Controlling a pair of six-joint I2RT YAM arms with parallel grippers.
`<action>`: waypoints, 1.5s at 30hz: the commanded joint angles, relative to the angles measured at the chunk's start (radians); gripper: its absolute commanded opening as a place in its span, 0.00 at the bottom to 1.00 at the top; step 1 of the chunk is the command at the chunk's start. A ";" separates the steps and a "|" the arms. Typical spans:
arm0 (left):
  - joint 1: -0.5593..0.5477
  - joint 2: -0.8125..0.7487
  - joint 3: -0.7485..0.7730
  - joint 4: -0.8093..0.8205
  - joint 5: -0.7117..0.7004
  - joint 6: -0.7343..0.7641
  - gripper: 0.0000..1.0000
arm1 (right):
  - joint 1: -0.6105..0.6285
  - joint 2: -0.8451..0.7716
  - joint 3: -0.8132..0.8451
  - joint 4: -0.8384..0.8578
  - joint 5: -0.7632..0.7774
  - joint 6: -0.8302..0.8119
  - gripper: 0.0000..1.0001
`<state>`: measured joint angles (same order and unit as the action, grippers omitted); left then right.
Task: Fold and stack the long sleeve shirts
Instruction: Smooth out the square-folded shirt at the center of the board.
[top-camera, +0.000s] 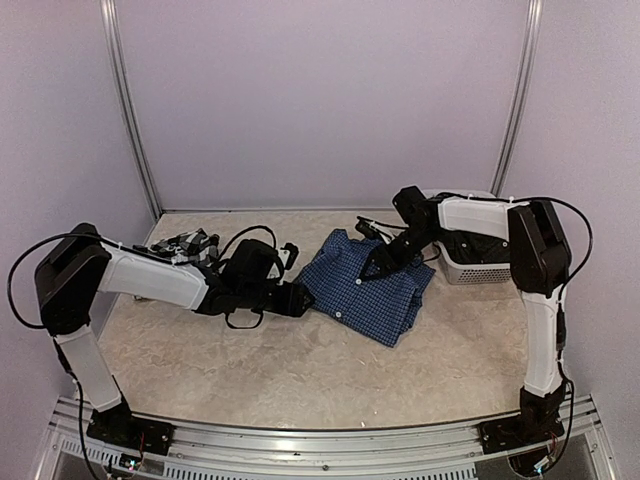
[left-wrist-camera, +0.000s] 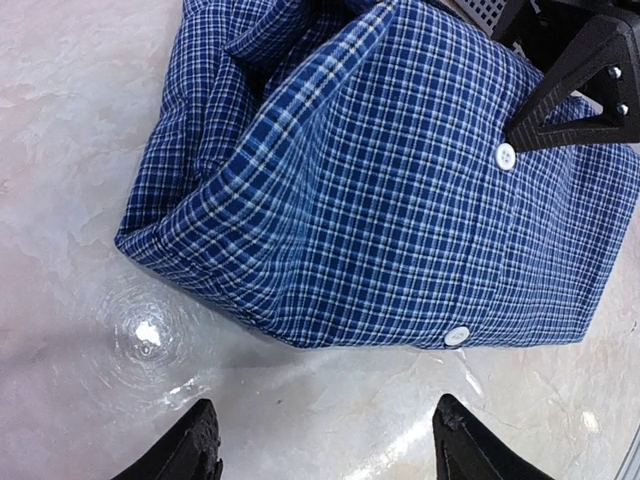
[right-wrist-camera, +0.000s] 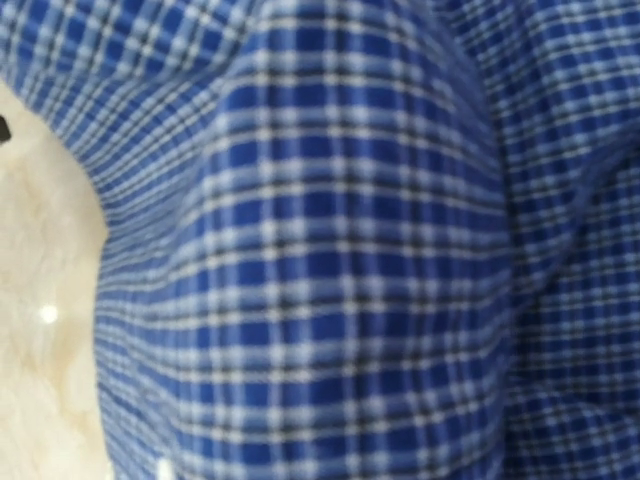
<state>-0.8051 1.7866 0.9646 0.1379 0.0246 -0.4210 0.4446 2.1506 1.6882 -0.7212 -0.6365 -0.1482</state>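
The blue checked shirt (top-camera: 368, 285) lies folded in a thick bundle at the middle of the table, and it fills the upper part of the left wrist view (left-wrist-camera: 380, 200). My left gripper (top-camera: 300, 298) sits low at the bundle's left edge. It is open (left-wrist-camera: 325, 445), with only bare table between its fingertips. My right gripper (top-camera: 378, 264) is down on the bundle's far side, and one black finger (left-wrist-camera: 565, 95) rests on the cloth. In the right wrist view blue check (right-wrist-camera: 330, 260) shows with a strip of table at the left, and the jaws are hidden. The black-and-white plaid shirt (top-camera: 190, 245) lies crumpled behind my left arm.
A white plastic basket (top-camera: 470, 262) stands at the back right, just behind my right arm. Purple walls close the table at the back and sides. A metal rail (top-camera: 320, 440) runs along the near edge between the arm bases.
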 joint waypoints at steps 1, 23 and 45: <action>-0.006 -0.082 -0.031 0.010 -0.052 0.000 0.69 | 0.032 0.027 0.015 -0.034 -0.066 -0.022 0.50; 0.192 -0.573 -0.126 -0.268 -0.242 0.081 0.72 | 0.339 -0.240 -0.330 0.507 -0.453 0.526 0.00; 0.161 -0.484 -0.109 -0.217 -0.210 0.086 0.74 | 0.017 -0.112 -0.348 0.835 -0.724 0.827 0.00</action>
<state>-0.6231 1.2861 0.8471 -0.1028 -0.1883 -0.3431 0.5034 1.9736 1.3441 0.0719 -1.3113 0.6712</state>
